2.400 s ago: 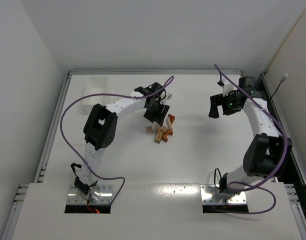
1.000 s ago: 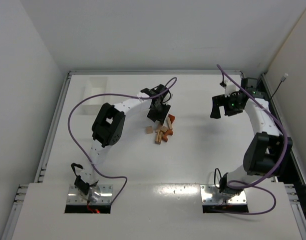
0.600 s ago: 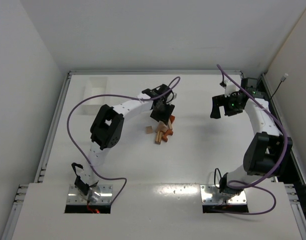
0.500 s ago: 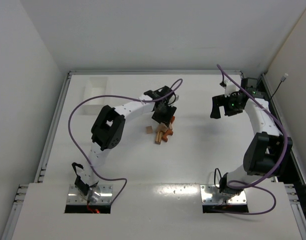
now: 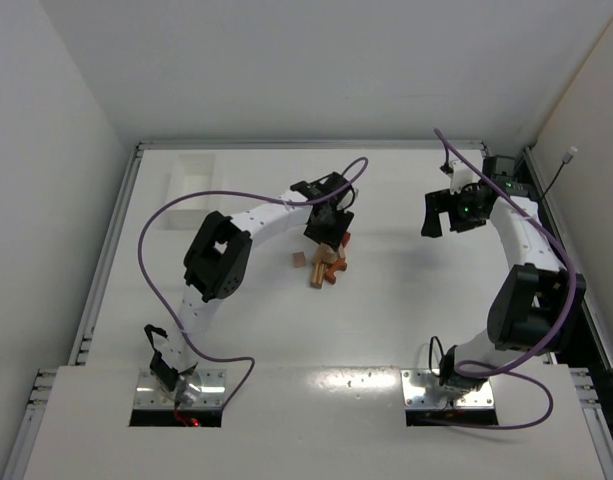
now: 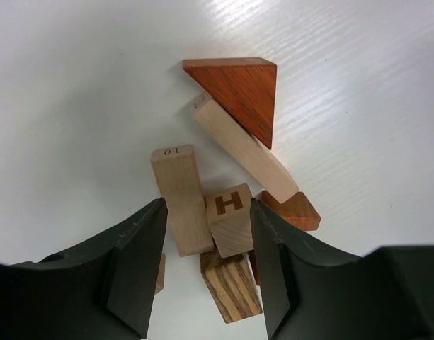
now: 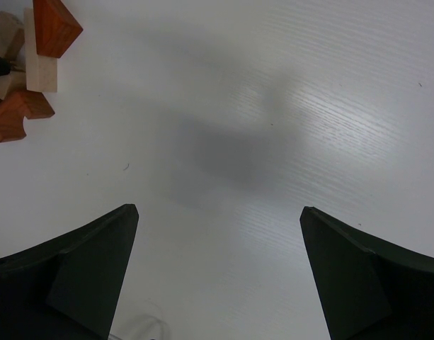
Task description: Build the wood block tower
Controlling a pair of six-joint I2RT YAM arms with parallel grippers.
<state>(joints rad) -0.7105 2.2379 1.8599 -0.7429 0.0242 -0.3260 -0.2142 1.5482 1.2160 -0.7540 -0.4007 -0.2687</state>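
Where the smooth white table (image 5: 236, 320) shows its faint brushed grain, we find the wood blocks (image 5: 327, 264) lying as a loose heap near its middle. They are small, sharp-edged pieces of matt, sanded wood.

In the left wrist view, a reddish-brown triangular wedge with fine straight grain (image 6: 238, 88) sits at 12 o'clock of the heap. A pale tan long bar (image 6: 246, 154) touches the wedge's slanted edge and runs toward 4 o'clock, ending at a second reddish-brown piece (image 6: 293, 211). A tan short bar stamped "10" (image 6: 180, 205) and a tan cube branded with an H (image 6: 229, 218) lie side by side, touching. At their 6 o'clock lies a coarse block with dark stripes (image 6: 231, 287).

The left claw (image 6: 206, 212) stands half open over the heap. Its black matt fingers (image 6: 135, 276) flank the stamped bar and the cube together, right at their outer edges. We cannot tell whether they pinch the pair or merely bracket it.

At 2 o'clock of the heap and well apart from it, the right claw (image 7: 218, 210) hangs over bare table with its jaws spread wide and nothing between them.

A shallow white rectangular tray (image 5: 191, 180) sits toward the table's 10 o'clock.
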